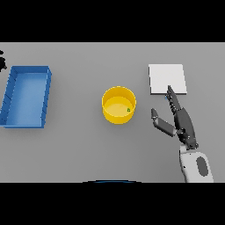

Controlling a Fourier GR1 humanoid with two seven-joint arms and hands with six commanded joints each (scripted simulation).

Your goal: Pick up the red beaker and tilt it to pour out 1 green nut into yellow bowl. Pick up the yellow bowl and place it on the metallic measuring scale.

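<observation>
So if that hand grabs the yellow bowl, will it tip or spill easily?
Probably not. The yellow bowl looks wide and low with straight walls, so it should sit stably and stay stiff when gripped. It likely weighs little, since only a small green nut shows inside. The nut could slide if the bowl tilts. The right hand is open beside it.

You see a matt grey table (79, 145) – smooth, without grain. The yellow bowl (118, 105) and blue bin (26, 96) look like smooth plastic; the scale (167, 79) reads as pale, dull metal – no shine.
</observation>
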